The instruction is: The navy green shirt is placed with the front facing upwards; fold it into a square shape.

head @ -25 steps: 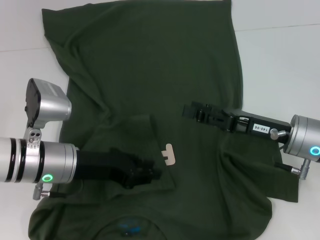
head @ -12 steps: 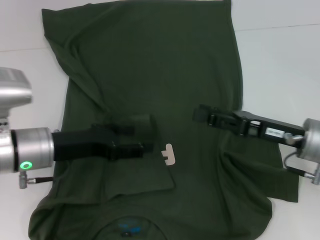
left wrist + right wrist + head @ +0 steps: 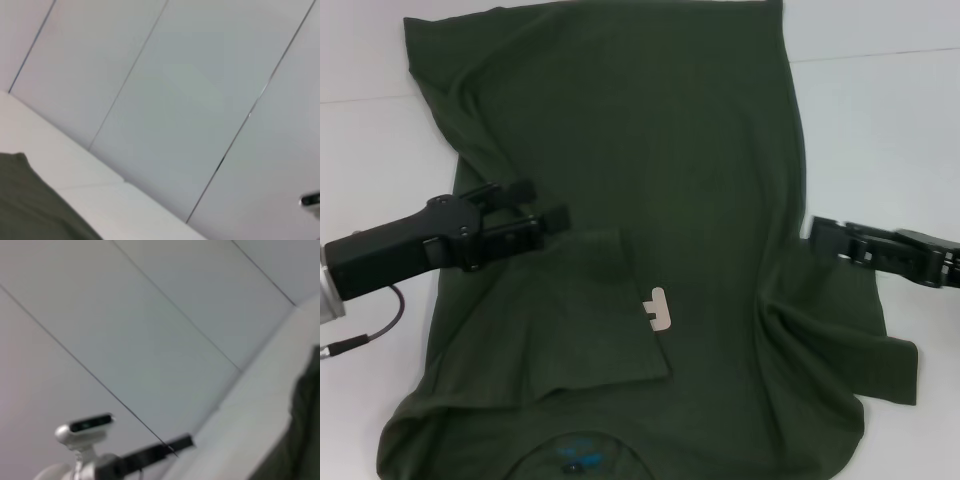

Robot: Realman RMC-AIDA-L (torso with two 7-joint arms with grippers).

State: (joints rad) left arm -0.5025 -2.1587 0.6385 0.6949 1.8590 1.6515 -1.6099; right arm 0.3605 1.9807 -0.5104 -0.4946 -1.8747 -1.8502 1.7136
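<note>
Olive dark green shirt [image 3: 650, 230] lies rumpled across white bench [image 3: 880, 120]. Left hand [image 3: 540, 205] at 9 o'clock, fingers apart, holding nothing. Right hand [image 3: 823, 236] at 3 o'clock; empty, open or closed unclear.

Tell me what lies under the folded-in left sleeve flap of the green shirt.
The folded flap lies on the dark green shirt's own body. It partly covers the pale lettering; only one bit shows beside its edge. The rest is hidden.

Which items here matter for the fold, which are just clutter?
Job:
shirt, spread on the table
left claw, open, over the shirt's left edge
right claw, at the shirt's right edge

Not the job:
table
wall panels
</note>
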